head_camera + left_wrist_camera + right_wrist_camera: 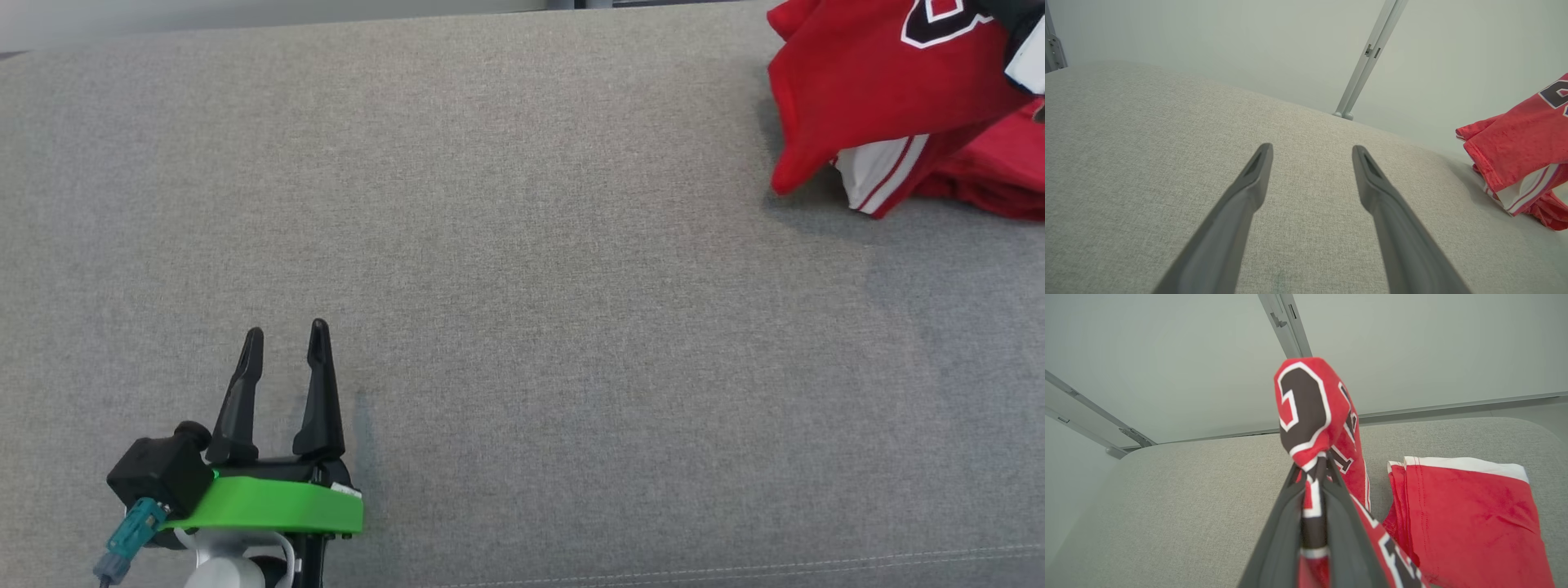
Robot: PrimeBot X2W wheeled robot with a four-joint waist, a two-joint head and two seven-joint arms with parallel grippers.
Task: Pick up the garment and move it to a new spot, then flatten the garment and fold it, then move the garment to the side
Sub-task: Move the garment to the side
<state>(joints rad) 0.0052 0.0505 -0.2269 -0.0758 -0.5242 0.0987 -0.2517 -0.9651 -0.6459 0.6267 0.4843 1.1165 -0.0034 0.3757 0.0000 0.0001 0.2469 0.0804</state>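
First step, I judge: the lift. The red jersey (882, 90) lies bunched at the far right corner of the grey upholstered cushion (522, 245), a lettered fold pinched in my right claw (1312, 469). My left claw (286, 328) hangs spread over the near left. Next: carry the jersey to the bare middle. Behind stand a pale wall (1208, 32) and a metal strut (1367, 61).

A grey fabric cushion (522, 327) spreads wide. Behind it stands a pale wall (1229, 41) with a metal post (1367, 61).
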